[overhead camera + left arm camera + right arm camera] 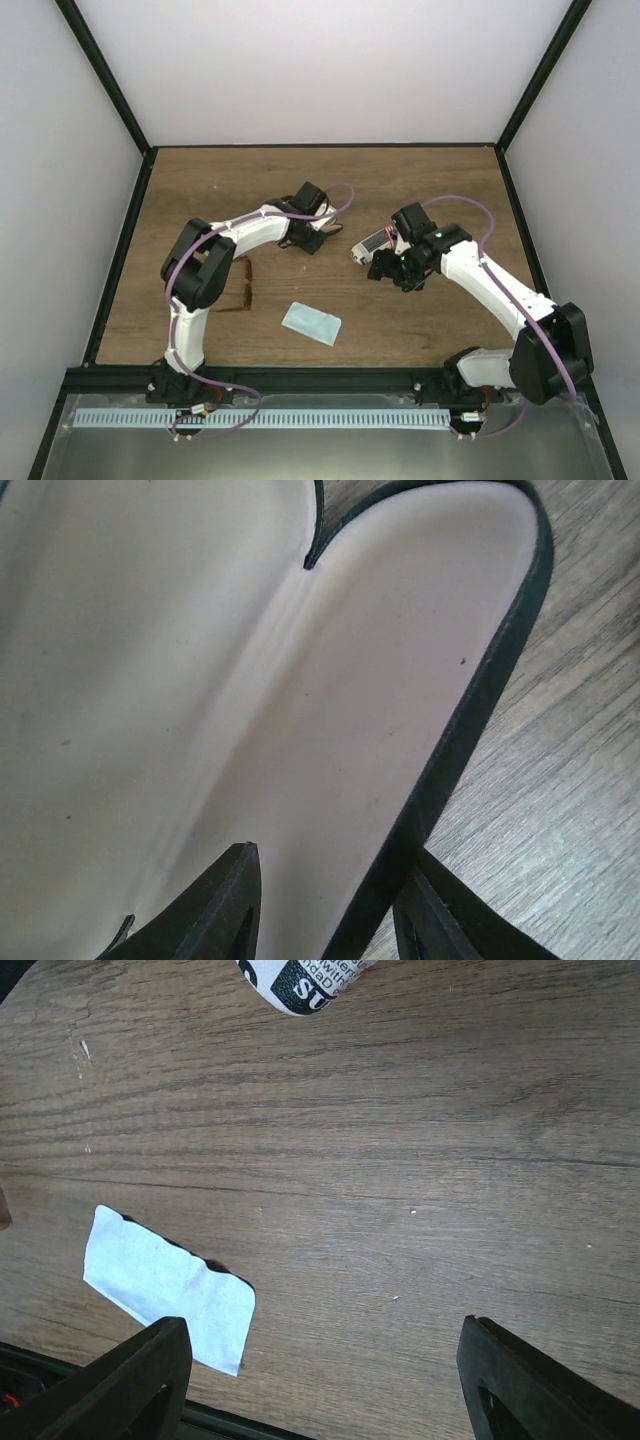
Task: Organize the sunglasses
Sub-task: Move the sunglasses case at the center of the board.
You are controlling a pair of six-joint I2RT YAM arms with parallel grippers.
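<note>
Nearest the arm bases, a light blue cloth (311, 323) lies flat on the wooden surface (430, 185), with bare wood all round it. Left of it and a little farther in, the sunglasses (244, 285) rest on the surface just beside the left arm's elbow. They are in no case and well apart from both sets of fingers.

Farther in on the right, the right gripper (322, 1332) hovers over bare wood. Its fingers (150, 1380) are released, spread wide with nothing between them. A pale striped case (368, 246) lies just beyond it, its printed end showing at the top of the right wrist view. Whether it is closed I cannot tell.

Farther still, near the middle, the left gripper (325, 880) sits astride the near wall of an open black case (350, 710). One finger is inside and one outside, both still parted, and a strip of lining shows between the inner finger and the rim. The cream lining is bare, and nothing lies in the shell.

Beyond the two cases the wood runs open to the far black frame edge (320, 146).
</note>
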